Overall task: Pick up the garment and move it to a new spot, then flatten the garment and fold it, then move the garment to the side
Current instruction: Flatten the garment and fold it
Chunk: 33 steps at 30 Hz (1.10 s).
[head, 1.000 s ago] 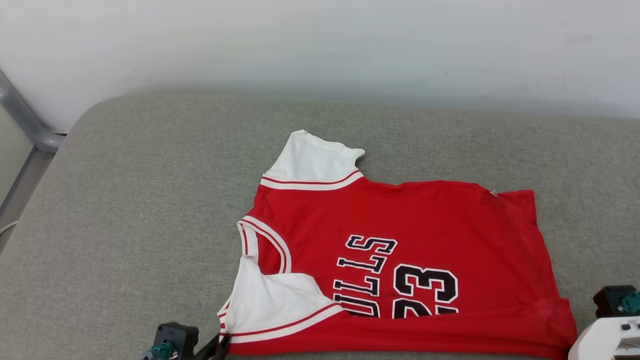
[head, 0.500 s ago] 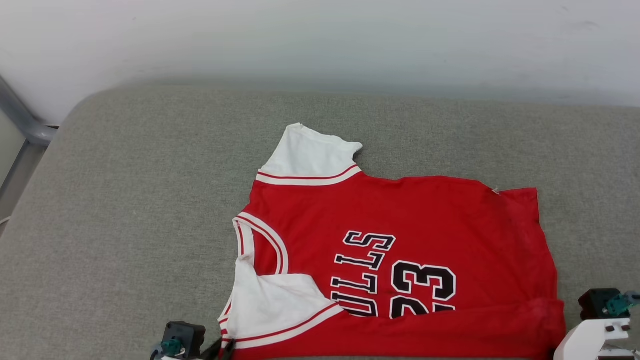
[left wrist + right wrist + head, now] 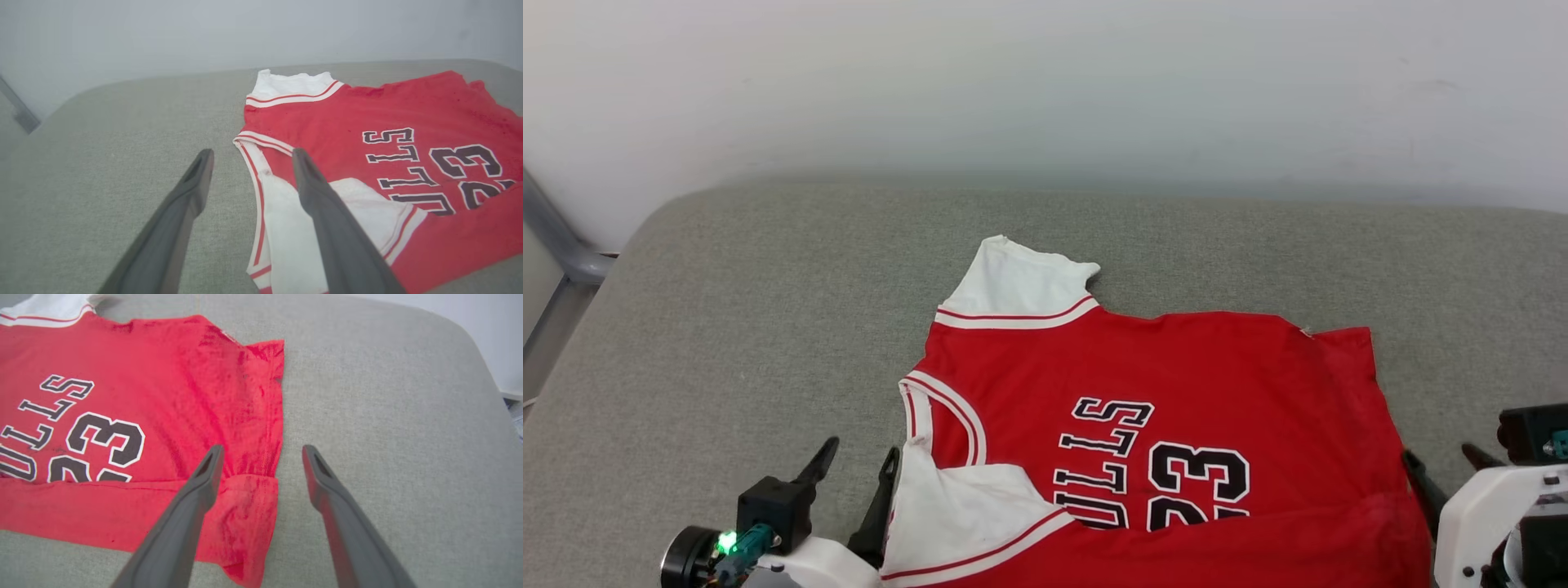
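item: garment (image 3: 1176,384), red jersey, lying sideways on the grey cushion (image 3: 727,327), neck to the left and hem to the right. its near long edge (image 3: 1217,547) lies turned up over the lower part of the lettering, and the near sleeve (image 3: 964,506) is folded in. left gripper (image 3: 860,451): jaws spread wide, holding nothing, astride the neckline edge. right gripper (image 3: 1439,454): jaws spread wide, holding nothing, astride the rumpled hem corner (image 3: 245,506). step judged in hand: the next fold. handling advice: smooth that hem corner first; pinch the far sleeve (image 3: 1017,282) and the far hem corner through all layers, and bring both over together so the edges stay parallel.
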Available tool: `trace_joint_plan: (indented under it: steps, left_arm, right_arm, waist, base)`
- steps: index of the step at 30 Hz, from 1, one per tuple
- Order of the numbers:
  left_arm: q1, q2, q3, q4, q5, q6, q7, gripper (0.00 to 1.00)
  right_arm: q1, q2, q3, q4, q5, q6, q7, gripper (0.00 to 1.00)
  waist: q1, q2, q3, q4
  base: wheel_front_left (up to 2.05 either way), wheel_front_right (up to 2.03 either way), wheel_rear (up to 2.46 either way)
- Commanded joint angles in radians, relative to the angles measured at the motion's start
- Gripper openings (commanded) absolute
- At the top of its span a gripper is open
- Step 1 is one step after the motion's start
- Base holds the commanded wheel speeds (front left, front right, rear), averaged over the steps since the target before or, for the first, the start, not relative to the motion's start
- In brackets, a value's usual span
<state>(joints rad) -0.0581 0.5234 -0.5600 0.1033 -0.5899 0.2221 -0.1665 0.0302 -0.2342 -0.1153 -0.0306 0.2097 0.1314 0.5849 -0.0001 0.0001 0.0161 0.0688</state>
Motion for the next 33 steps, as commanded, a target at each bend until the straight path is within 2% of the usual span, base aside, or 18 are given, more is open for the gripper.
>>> trace_joint_plan:
  steps: [1, 7, 14, 19, 23, 30, 33]
  left_arm:
    - [-0.02, -0.005, 0.004, -0.015, 0.017, 0.003, -0.028, 1.0]
    - [-0.026, -0.029, 0.037, -0.056, 0.065, 0.006, -0.093, 1.0]
    - [-0.016, -0.079, 0.124, -0.103, 0.128, -0.013, -0.1, 1.0]
    - [-0.069, -0.062, 0.148, -0.08, 0.166, -0.072, -0.099, 1.0]
    - [-0.178, -0.016, 0.156, -0.045, 0.168, -0.13, -0.063, 1.0]
    - [-0.476, 0.073, 0.13, 0.03, 0.167, -0.28, 0.13, 1.0]
    - [-0.602, 0.09, 0.109, 0.074, 0.144, -0.32, 0.24, 1.0]
  right_arm:
    - [-0.022, -0.011, 0.015, -0.014, 0.005, -0.002, -0.047, 1.0]
    - [-0.033, -0.001, 0.037, -0.009, 0.013, -0.001, -0.225, 1.0]
    - [-0.052, 0.032, 0.05, 0.002, 0.004, -0.002, -0.396, 1.0]
    - [-0.08, 0.053, 0.058, 0.007, 0.001, -0.001, -0.447, 1.0]
    - [-0.115, 0.062, 0.067, -0.014, -0.007, -0.001, -0.465, 1.0]
    - [-0.178, 0.075, 0.08, -0.069, -0.022, -0.001, -0.485, 1.0]
    - [-0.202, 0.082, 0.084, -0.085, -0.028, -0.001, -0.493, 1.0]
  waist:
    - [0.0001, -0.0001, -0.006, -0.006]
    - [0.0001, -0.0001, 0.0, -0.019]
    - [0.0001, -0.0001, 0.045, -0.044]
    - [0.0001, -0.0001, 0.099, -0.077]
    - [0.0001, -0.0001, 0.165, -0.108]
    - [0.0001, -0.0001, 0.296, -0.166]
    - [0.0001, -0.0001, 0.342, -0.187]
  base:
    - [0.0, 0.0, 0.0]
    - [0.0, 0.0, 0.0]
    - [0.0, 0.0, 0.0]
    - [0.0, 0.0, 0.0]
    - [0.0, 0.0, 0.0]
    - [0.0, 0.0, 0.0]
    - [0.0, 0.0, 0.0]
